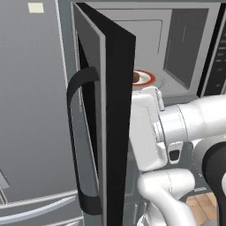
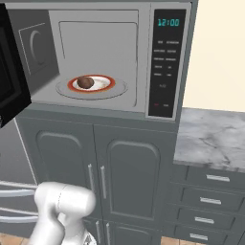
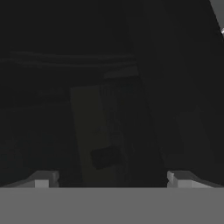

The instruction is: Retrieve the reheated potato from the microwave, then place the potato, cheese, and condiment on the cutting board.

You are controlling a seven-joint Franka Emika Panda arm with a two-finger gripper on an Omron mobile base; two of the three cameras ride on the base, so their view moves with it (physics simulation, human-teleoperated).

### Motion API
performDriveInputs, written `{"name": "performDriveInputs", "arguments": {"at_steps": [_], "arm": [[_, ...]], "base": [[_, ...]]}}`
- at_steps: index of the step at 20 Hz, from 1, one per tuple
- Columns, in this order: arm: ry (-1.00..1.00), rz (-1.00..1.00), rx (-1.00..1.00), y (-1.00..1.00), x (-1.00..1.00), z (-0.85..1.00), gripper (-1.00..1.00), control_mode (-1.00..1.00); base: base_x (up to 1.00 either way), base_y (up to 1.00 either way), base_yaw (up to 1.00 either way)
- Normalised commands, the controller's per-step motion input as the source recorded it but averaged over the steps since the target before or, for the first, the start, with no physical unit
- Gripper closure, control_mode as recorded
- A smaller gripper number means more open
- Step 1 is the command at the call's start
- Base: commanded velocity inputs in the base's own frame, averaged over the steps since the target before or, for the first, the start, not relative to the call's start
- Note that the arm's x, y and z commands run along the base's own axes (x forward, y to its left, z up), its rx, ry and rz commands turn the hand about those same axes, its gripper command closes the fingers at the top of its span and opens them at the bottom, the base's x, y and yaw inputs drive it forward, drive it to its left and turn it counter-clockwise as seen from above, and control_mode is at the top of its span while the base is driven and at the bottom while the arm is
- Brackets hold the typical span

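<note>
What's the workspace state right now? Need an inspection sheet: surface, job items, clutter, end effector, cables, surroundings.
Surface: grey marbled counter to the right of the microwave; nothing seen on the part in view.
Job items: microwave door swung open, clock reads 12:00. Potato sits on an orange-rimmed plate on the glass turntable inside. Cheese, condiment, cutting board: nothing seen.
Clutter: nothing seen.
End effector: end effector fingertips spread wide apart with nothing between them, facing a dark surface close ahead.
Cables: nothing seen.
Surroundings: grey fridge left of the door; grey cabinet doors below the microwave; drawers under the counter.
</note>
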Motion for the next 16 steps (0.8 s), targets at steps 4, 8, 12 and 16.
{"name": "performDriveInputs", "arguments": {"at_steps": [4, 8, 12, 16], "arm": [[-0.01, -0.02, 0.00, 0.59, 0.14, -0.14, -1.00, -1.00], [-0.03, -0.03, -0.01, 0.21, 0.10, -0.05, -1.00, -1.00], [0.00, 0.00, -0.16, -0.44, 0.00, 0.00, -1.00, -1.00], [-0.05, 0.00, -0.18, -0.54, 0.00, 0.07, -1.00, -1.00]], "base": [[0.00, 0.00, 0.00], [0.00, 0.00, 0.00], [0.00, 0.00, 0.00], [0.00, 0.00, 0.00]]}}
